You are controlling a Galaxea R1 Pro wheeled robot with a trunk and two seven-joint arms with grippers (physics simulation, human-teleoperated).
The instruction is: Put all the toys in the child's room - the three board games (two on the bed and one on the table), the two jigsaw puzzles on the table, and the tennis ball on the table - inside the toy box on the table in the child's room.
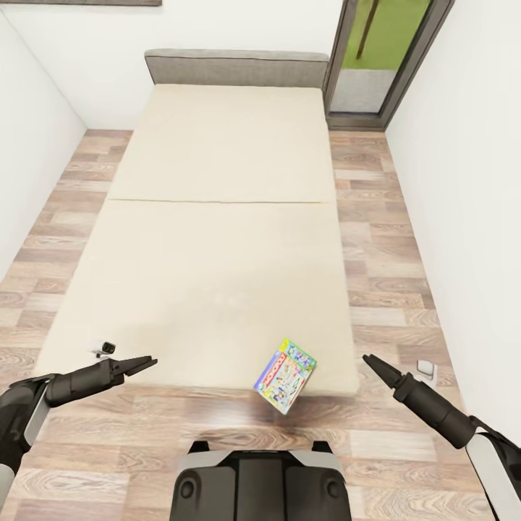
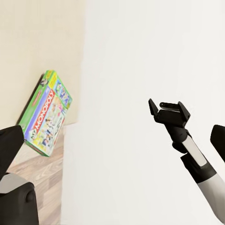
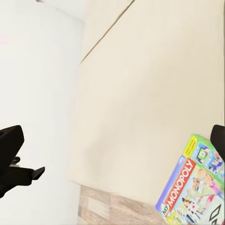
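Before me: beige bed (image 1: 217,239) with a grey headboard (image 1: 235,69); a board game (image 1: 285,375) with green edge, pastel cartoon lid and red-and-white lettering; wood-plank floor (image 1: 383,239) in brown-grey; white walls (image 1: 470,181); my black claws.

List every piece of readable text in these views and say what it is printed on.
"MONOPOLY": on the lid of the board game lying at the foot edge of the bed, read in the left wrist view.
"MY MONOPOLY": same lid in the right wrist view, with a small "MY" before the big word.
The other small print and the badges on the lid are too blurred to read.
No other text shows.
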